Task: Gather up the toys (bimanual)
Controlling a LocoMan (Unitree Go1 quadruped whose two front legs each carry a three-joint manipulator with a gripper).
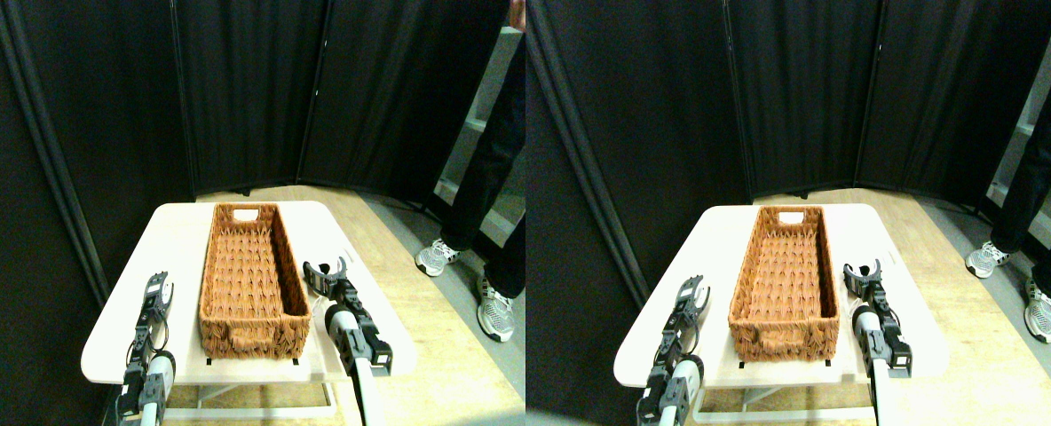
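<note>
Wicker basket [253, 280] sits mid-table [179, 222], looks empty; one small dark toy visible at my right gripper. My left gripper [159, 288] hangs left of it, jaws spread, empty. Right gripper [327, 271] just right of it, spread, empty. Prob. start/reset; next pick up that toy.

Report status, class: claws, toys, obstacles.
Left claw and right claw empty, flanking basket. Both open. One small dark toy visible, at right claw; basket empty. Person's shoes off table.

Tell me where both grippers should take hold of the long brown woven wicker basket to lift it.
Probably by its two long side walls. The long brown woven wicker basket lies lengthwise between the left gripper and the right gripper, so each comes in from its own side. The end cut-out handles face toward and away from the robot, harder to reach.
</note>
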